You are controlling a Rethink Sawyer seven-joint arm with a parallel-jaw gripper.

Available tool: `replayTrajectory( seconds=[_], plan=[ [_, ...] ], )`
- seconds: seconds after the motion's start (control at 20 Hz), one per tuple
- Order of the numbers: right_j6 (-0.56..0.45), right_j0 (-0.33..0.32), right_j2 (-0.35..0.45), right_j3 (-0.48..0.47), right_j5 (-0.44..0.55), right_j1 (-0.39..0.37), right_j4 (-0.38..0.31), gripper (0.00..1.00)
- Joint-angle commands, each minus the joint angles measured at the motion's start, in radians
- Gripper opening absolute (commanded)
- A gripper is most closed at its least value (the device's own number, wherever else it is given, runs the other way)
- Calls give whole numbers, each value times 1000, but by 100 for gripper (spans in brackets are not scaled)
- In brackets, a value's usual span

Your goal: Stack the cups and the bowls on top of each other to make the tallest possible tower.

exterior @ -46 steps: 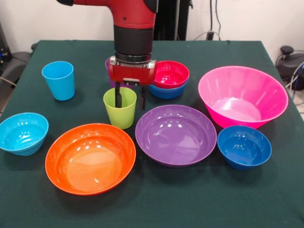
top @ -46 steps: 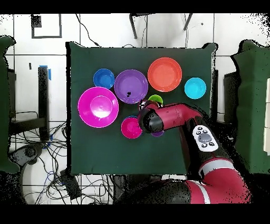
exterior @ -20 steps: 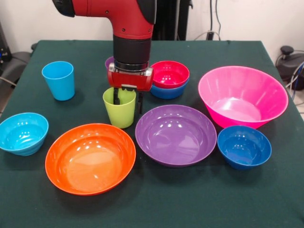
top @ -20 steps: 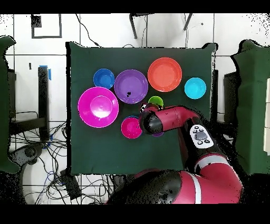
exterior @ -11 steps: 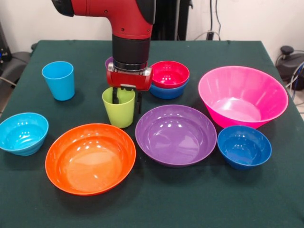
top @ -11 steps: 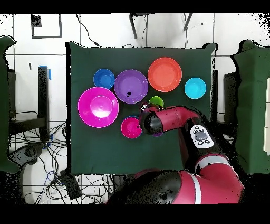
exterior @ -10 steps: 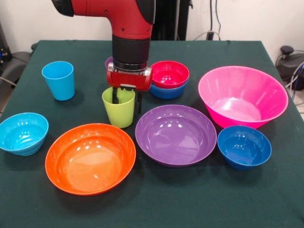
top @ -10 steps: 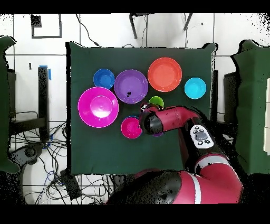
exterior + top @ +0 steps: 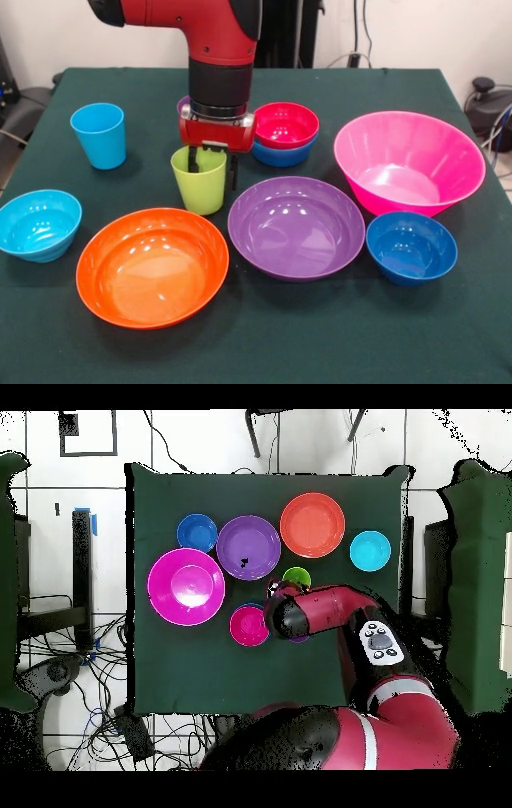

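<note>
Since about two seconds back the tool (image 9: 212, 166) has shifted slightly toward the picture's left and come down a little, and the lime green cup (image 9: 199, 179) has gone left with it, its rim now sitting a touch higher and further left in the front view. Judgement: the cup is not yet gripped and the lift has not started, the base probably still on the tabletop (image 9: 320, 336). The tool is open astride the cup's wall, one finger inside the cup, the other outside on the side toward the purple bowl (image 9: 296, 226).

The cup is upright, smooth, tapered, no handle, between the orange bowl (image 9: 152, 266) and the arm, near the purple bowl. In the overhead view a good part of its round green top (image 9: 296, 575) shows beside the arm.

The tower so far is just the red bowl (image 9: 286, 125) nested in a blue bowl (image 9: 282, 154), behind and to the picture's right of the cup; likely drop target. A purple cup (image 9: 183, 106) is mostly hidden behind the wrist. The light blue cup (image 9: 98, 135), cyan bowl (image 9: 38, 224), dark blue bowl (image 9: 411, 247) and big pink bowl (image 9: 409, 162) are all loose and unstacked.
</note>
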Motion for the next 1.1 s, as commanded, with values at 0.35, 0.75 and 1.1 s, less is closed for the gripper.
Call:
replayTrajectory(
  seconds=[0.35,0.75,1.1],
  plan=[
    [46,54,2,-65,-7,-7,12,0],
    [24,43,22,-32,21,-43,25,0],
    [-5,-2,95,104,116,-205,114,0]
  ],
)
